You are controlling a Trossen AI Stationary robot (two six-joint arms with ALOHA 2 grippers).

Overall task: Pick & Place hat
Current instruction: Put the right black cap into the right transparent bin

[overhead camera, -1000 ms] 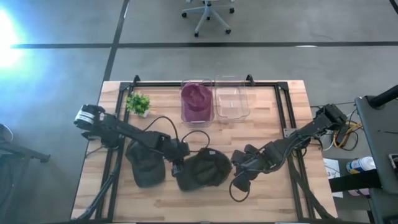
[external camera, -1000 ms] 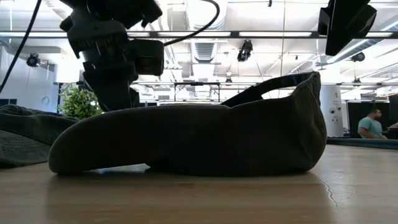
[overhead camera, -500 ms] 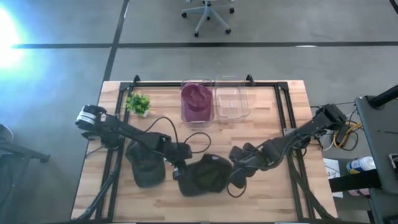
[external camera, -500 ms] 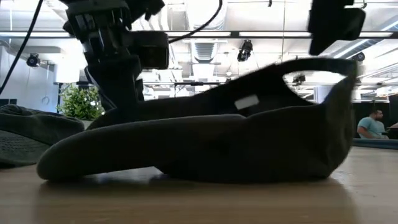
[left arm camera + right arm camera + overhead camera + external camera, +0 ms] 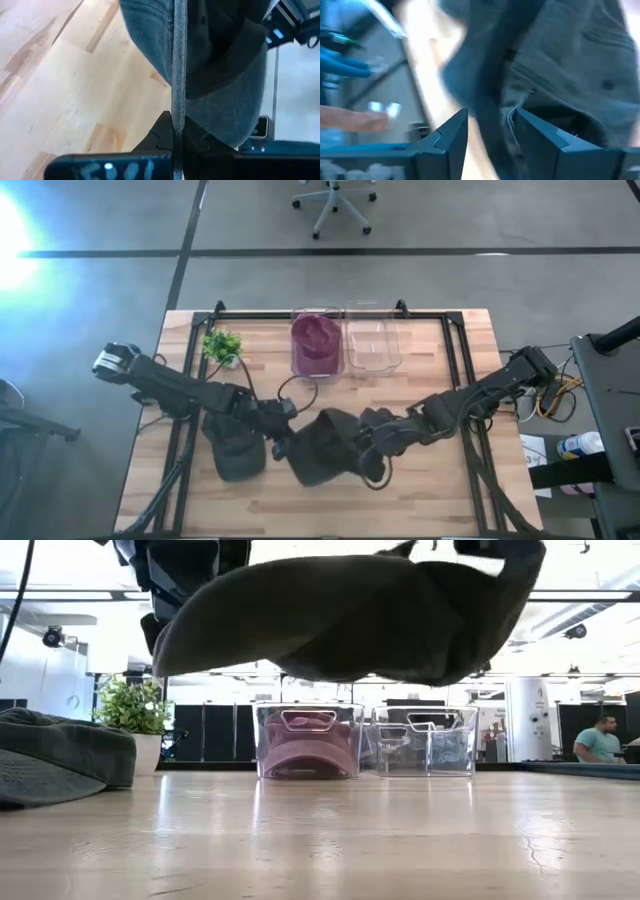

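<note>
Wooden table (image 5: 420, 490), dark hat (image 5: 340, 615) now lifted clear

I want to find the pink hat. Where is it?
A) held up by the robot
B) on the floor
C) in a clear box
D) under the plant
C: the pink hat sits inside the clear box at the table's far edge, beside an empty box.
</note>
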